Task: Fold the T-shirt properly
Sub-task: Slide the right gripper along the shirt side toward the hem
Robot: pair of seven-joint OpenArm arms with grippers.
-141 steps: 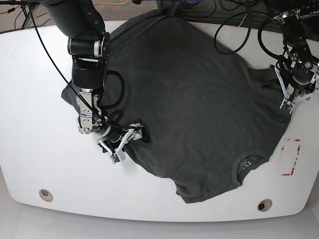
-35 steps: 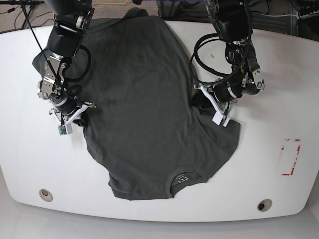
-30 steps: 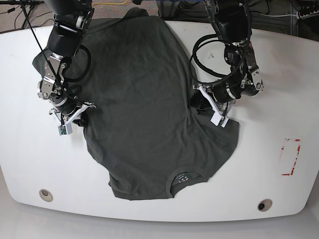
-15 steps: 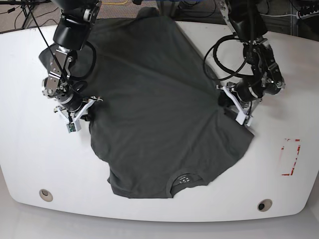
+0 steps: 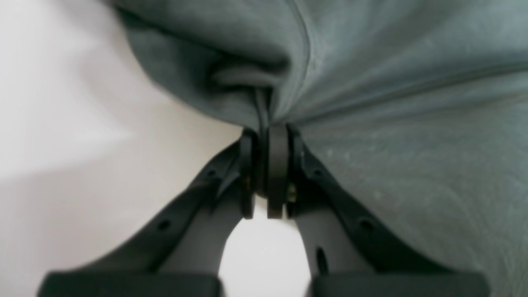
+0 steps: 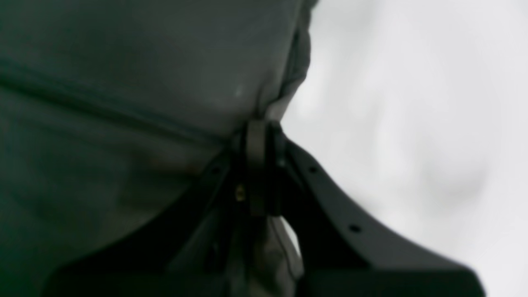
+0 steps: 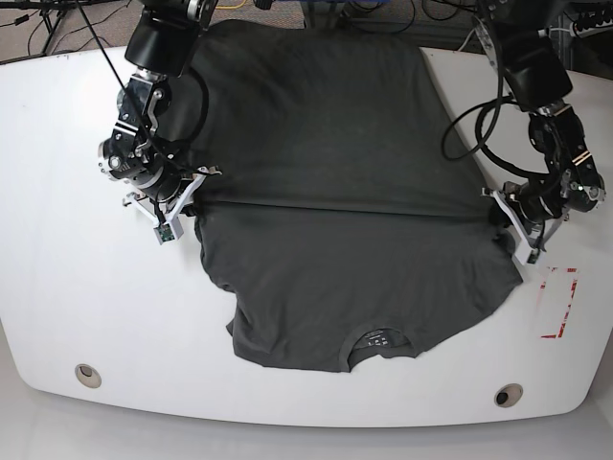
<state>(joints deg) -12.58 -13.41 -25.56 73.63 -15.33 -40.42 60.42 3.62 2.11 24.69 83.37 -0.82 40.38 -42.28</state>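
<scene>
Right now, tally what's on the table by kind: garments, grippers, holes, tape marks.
T-shirts: 1, the T-shirt
Grippers: 2, right gripper and left gripper, both clamped on the shirt's edges
Table holes: 2, left hole and right hole
Red tape marks: 1, tape mark
Total: 6

base overhead, wrist views close-up, shirt-edge overlap

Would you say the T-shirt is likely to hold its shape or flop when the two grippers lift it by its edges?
Probably floppy: the T-shirt bunches into folds where the left gripper pinches it. It would likely sag between the two grips, since a crease runs across it toward the right gripper. It seems light, as thin pinches at its edges hold it.
</scene>
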